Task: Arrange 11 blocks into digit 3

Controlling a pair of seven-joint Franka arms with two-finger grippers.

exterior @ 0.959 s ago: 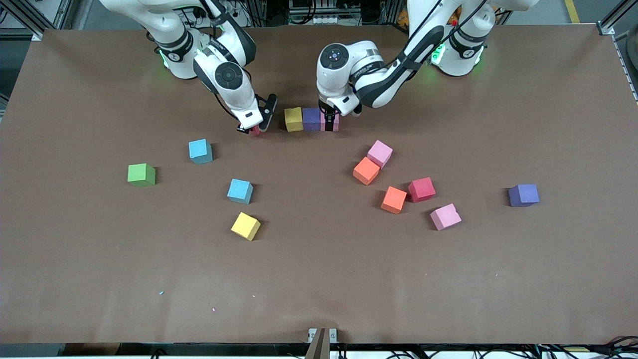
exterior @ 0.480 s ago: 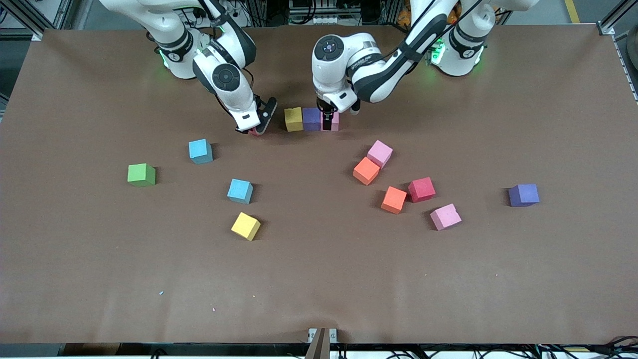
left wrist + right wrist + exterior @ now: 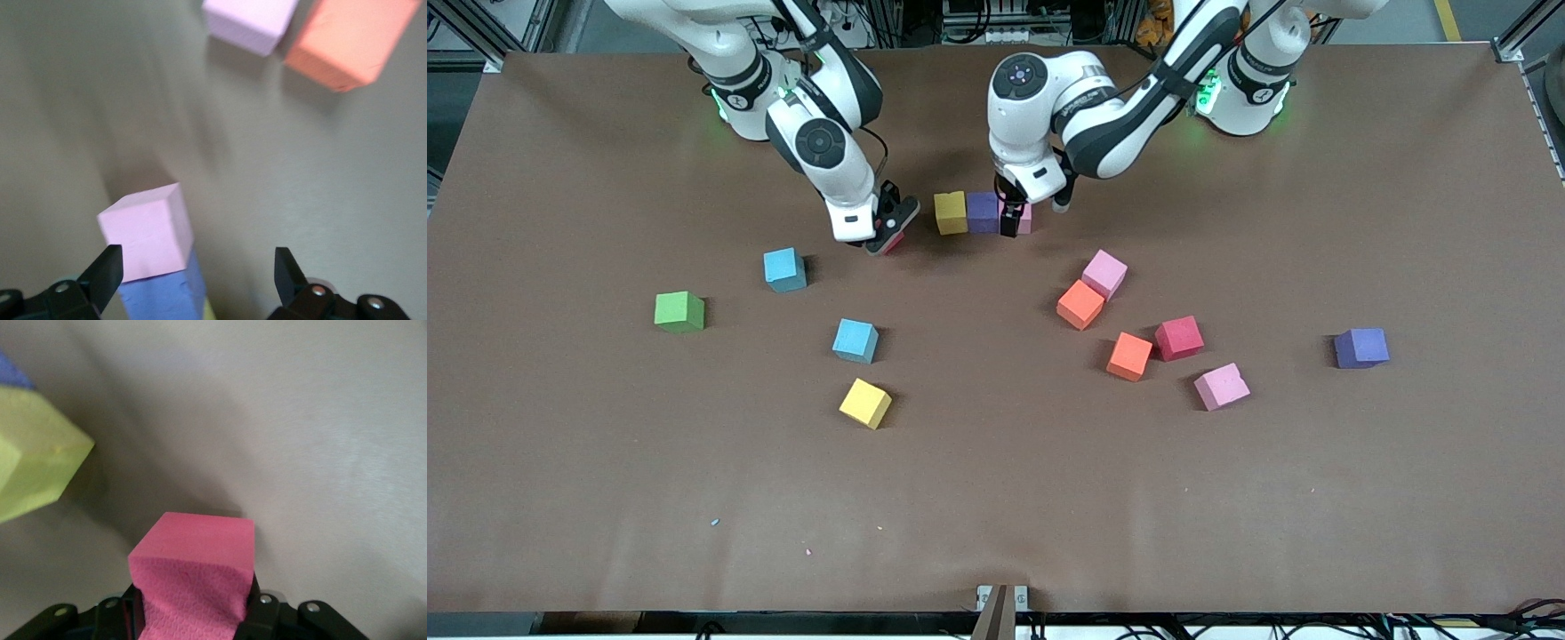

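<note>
Shifted toward the yellow block [image 3: 951, 212]: right gripper [image 3: 882, 233], clamped on a red block [image 3: 197, 573]. Left gripper [image 3: 197, 280], jaws apart, raised over the pink block [image 3: 148, 231] ending the row.

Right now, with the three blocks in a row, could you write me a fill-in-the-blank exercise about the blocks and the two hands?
1. The right hand is shut on a ____ block.
2. In the row, the purple block sits between the pink block and the ____ one.
3. The left hand, over the row's pink block, is ____.
4. The green cube lies toward the ____ arm's end of the table.

Missing words: red; yellow; open; right
</note>
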